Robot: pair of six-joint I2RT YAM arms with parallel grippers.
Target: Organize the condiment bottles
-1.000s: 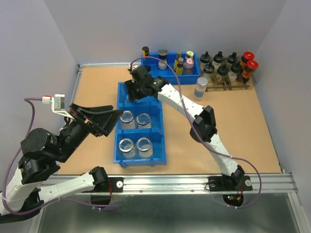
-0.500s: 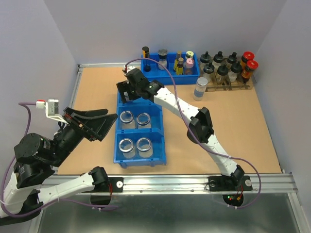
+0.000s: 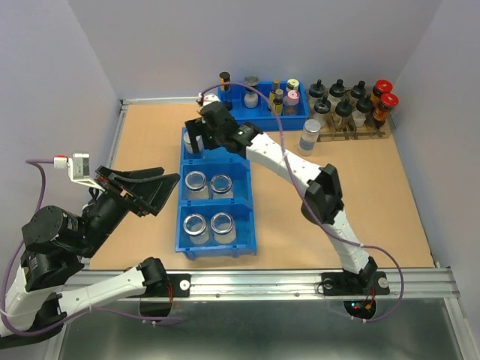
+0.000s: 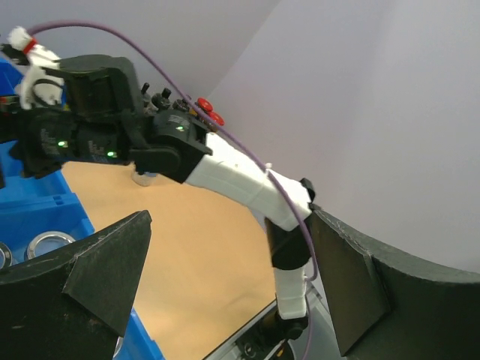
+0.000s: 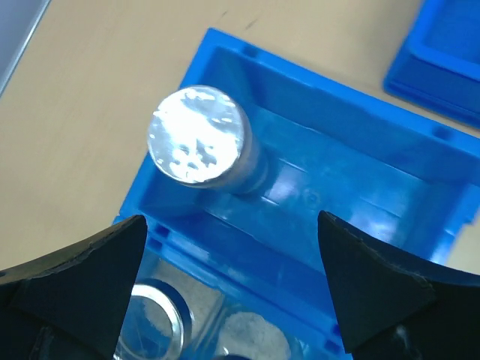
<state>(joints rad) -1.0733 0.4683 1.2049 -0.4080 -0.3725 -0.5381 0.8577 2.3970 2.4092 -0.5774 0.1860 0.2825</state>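
Silvery-lidded glass jar (image 5: pixel 199 146) stands upright in the far compartment of the blue bin (image 5: pixel 315 187), tucked into that compartment's left corner. Its long axis is vertical, so the wrist camera looks straight down on the lid. From the right pincer (image 5: pixel 231 225) the jar lies at about 11 o'clock and lower down, clear of both fingers. The jaws are spread wide with nothing between them. By my reading the jar is already set down; a fresh grasp would need the pincer to shift toward 11 o'clock before descending.

In the top view the right arm stretches long across the bench (image 3: pixel 375 187), its elbow at 4 o'clock from the bin and its wrist bent down over the far compartment. Four open jars (image 3: pixel 196 182) fill the middle and near compartments, two in each. One more pale-lidded jar (image 3: pixel 310 136) stands on the bench at 3 o'clock from the far compartment. It is nearer the right arm and is probably the next to fetch. Left pincer (image 3: pixel 166 182) hovers at 9 o'clock of the bin, likewise wide apart and empty, pointing toward 3 o'clock.
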